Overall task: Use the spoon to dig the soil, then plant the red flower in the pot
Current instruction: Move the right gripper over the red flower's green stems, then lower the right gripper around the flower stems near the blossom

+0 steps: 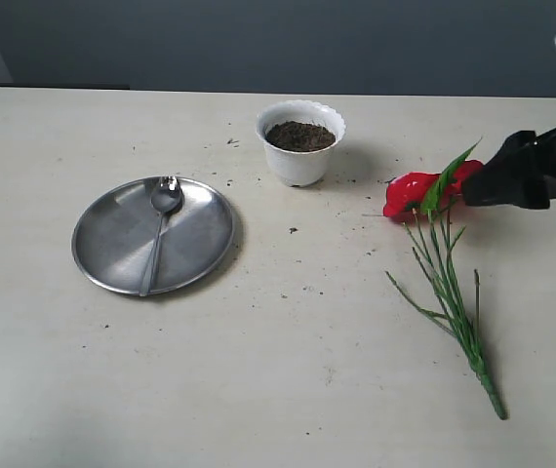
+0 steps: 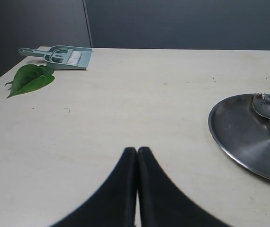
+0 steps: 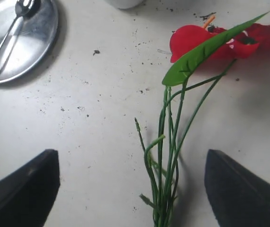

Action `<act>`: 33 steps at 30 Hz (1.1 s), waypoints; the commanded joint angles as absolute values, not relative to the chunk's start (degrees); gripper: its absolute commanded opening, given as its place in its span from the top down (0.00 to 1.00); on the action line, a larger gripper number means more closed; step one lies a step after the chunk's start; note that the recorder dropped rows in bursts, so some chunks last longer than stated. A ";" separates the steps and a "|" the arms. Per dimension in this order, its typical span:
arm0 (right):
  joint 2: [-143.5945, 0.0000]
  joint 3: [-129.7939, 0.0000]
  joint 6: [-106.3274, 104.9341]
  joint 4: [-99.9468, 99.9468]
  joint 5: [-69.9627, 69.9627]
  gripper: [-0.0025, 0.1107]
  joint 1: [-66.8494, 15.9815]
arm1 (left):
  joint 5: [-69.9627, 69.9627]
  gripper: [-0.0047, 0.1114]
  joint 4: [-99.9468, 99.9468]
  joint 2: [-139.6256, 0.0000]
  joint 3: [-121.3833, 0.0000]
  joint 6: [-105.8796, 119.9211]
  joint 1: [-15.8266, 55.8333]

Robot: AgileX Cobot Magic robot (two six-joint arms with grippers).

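Observation:
The white scalloped pot (image 1: pixel 300 164) stands at the back middle, with dark soil (image 1: pixel 299 136) inside. On the round steel plate (image 1: pixel 112 244) to its left lies the spoon (image 1: pixel 161 219), bowl toward the back. The red flower (image 1: pixel 410 192) lies flat on the table at the right, its green stems (image 3: pixel 166 156) trailing toward the front. My right gripper (image 3: pixel 131 156) is open and hovers above the stems, which run between its wide-apart fingers without touching them. It shows as a black shape (image 1: pixel 497 175) at the right edge. My left gripper (image 2: pixel 137 150) is shut on nothing, left of the plate (image 2: pixel 239 127).
Dark soil crumbs (image 1: pixel 294 231) dot the table between pot, plate and flower. In the left wrist view a grey-green dustpan with a brush (image 2: pixel 64 56) and a loose green leaf (image 2: pixel 31 78) lie near a table corner.

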State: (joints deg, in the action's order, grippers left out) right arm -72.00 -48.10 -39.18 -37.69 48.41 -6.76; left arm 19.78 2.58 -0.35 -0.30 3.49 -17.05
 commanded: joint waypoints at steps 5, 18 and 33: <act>-79.77 -48.45 -37.22 -35.34 45.30 0.28 -10.74 | 19.15 0.96 2.24 0.00 0.00 3.57 -17.06; -91.19 -48.45 -32.50 -30.11 41.36 0.28 -15.49 | 19.15 0.96 2.24 0.00 0.00 3.57 -17.06; -97.33 -57.02 -28.43 -25.45 45.98 0.28 -15.49 | 19.15 0.96 2.24 0.00 0.00 3.57 -17.06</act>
